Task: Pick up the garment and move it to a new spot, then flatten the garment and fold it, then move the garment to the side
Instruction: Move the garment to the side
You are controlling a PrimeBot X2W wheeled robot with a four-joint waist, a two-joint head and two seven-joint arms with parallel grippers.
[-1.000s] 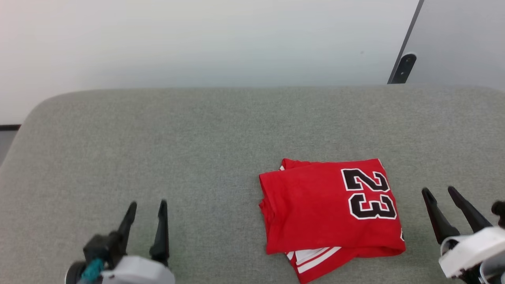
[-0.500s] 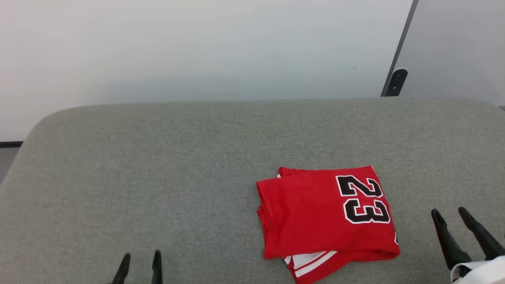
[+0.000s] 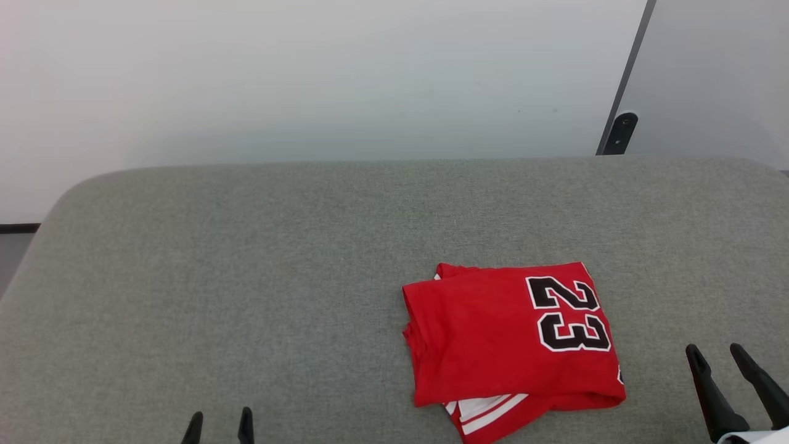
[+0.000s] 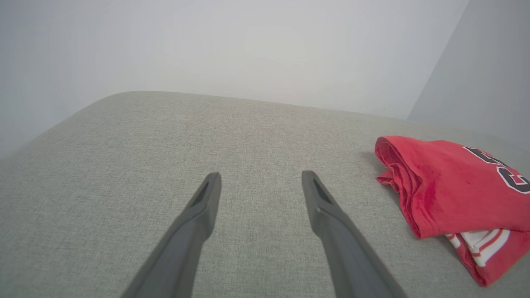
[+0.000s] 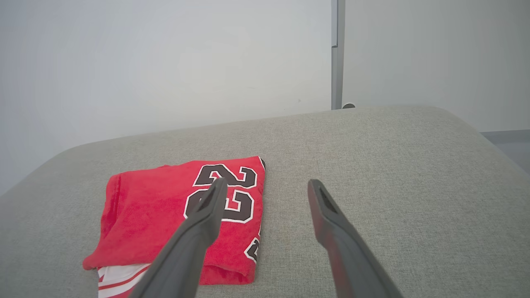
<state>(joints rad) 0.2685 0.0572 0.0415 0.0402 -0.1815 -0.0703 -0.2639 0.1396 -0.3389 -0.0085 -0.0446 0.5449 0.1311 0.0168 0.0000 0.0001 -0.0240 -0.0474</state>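
The folded red soft-fabric T-shirt [image 3: 481, 336] carries a black "23" outlined in white, plus white-and-red striped bands. The padded woven-fabric worktop [image 3: 246, 277] is mottled grey-green; the smooth wall [image 3: 308, 74] is off-white.

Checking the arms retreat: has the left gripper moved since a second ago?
Yes. Against the folded red T-shirt, the left gripper has drawn back toward the robot, down the head view.

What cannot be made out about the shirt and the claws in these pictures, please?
Shirt: inner layers, hidden under its red top fold, head view.
Its number: cut off by the right edge, left wrist view; partly behind a finger, right wrist view.
Left claw: all but fingertips cut off by the bottom edge, head view.
Right claw: its base, same edge.
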